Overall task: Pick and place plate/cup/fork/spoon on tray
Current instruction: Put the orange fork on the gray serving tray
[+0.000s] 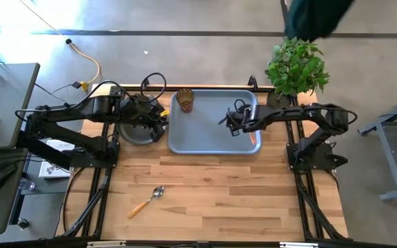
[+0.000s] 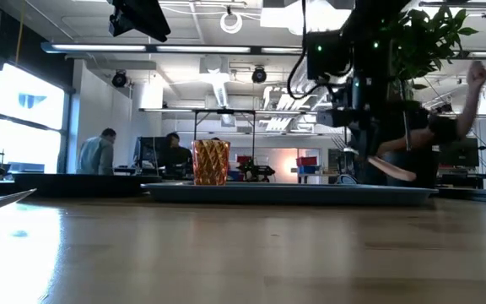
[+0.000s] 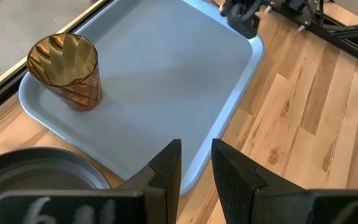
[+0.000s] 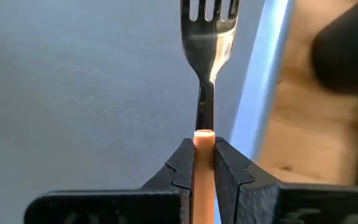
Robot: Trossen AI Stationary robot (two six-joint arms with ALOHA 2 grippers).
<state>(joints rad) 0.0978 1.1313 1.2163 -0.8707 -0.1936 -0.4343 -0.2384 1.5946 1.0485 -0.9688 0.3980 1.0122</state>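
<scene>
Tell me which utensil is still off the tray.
The spoon, lying alone on the bare table near its front. The fork is clamped in the right gripper over the tray.

High view straight down; low view table-level; wrist views close, all sharing tray (image 1: 212, 138).

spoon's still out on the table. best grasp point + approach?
Grip the spoon mid-handle, on the orange-tan part, coming straight down from above with the fingers across the handle. It lies flat and diagonal on the bare wood, bowl toward the tray, with nothing close around it. The handle is straight and narrow; the rounded bowl would probably slip.
</scene>
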